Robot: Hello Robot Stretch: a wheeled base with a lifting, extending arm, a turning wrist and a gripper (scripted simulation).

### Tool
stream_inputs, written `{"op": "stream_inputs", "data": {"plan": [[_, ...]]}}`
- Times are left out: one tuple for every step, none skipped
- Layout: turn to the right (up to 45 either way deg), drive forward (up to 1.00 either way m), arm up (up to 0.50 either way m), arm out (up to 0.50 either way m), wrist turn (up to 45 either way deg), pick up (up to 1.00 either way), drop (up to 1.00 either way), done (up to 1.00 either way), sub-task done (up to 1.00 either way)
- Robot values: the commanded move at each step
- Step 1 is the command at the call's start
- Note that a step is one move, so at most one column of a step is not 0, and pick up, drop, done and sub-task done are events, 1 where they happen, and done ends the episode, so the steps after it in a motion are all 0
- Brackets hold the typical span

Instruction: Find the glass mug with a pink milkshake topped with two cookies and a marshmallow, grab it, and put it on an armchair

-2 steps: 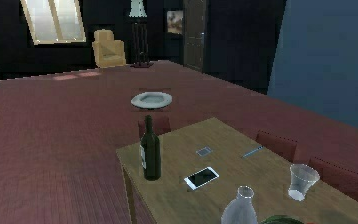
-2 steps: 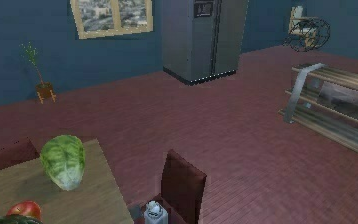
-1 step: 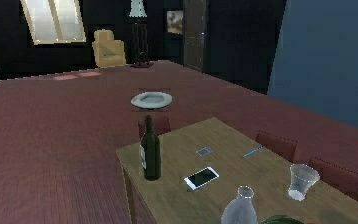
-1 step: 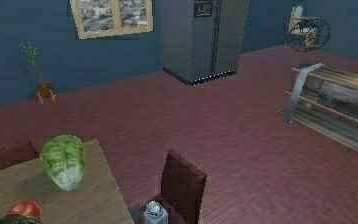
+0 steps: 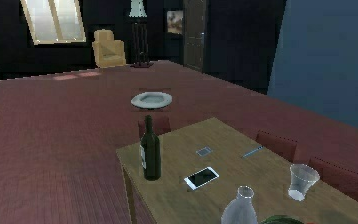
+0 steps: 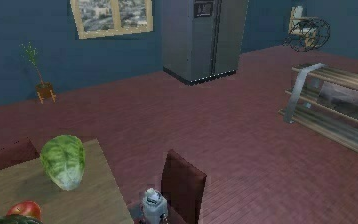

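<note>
A yellow armchair (image 5: 108, 47) stands far back by the dark wall, to the right of a bright window (image 5: 54, 18). Close by is a wooden dining table (image 5: 227, 150) carrying a dark wine bottle (image 5: 150, 148), a phone (image 5: 201, 178), a clear glass cup (image 5: 303, 181) and a clear bottle (image 5: 242, 205). In the arm side view the table's end (image 6: 97, 195) bears a green lettuce (image 6: 64, 160) and a red fruit (image 6: 22, 212). A small pale glassy thing (image 6: 154, 205) sits low beside a dark red chair (image 6: 182, 185); I cannot tell what it is.
A grey plate (image 5: 151, 99) rests just beyond the table. Red chairs (image 5: 277, 143) line the table's far side. Open red floor stretches toward the armchair. The arm side view has a grey fridge (image 6: 202, 40), a potted plant (image 6: 42, 80) and a wooden shelf rack (image 6: 332, 95).
</note>
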Motion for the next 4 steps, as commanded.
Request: {"op": "stream_inputs", "data": {"plan": [[0.0,0.00,0.50,0.00,0.0,0.00,0.00,0.00,0.00],[0.0,0.00,0.12,0.00,0.0,0.00,0.00,0.00,0.00],[0.0,0.00,0.00,0.00,-45.0,0.00,0.00,0.00,0.00],[0.0,0.00,0.00,0.00,-45.0,0.00,0.00,0.00,0.00]]}}
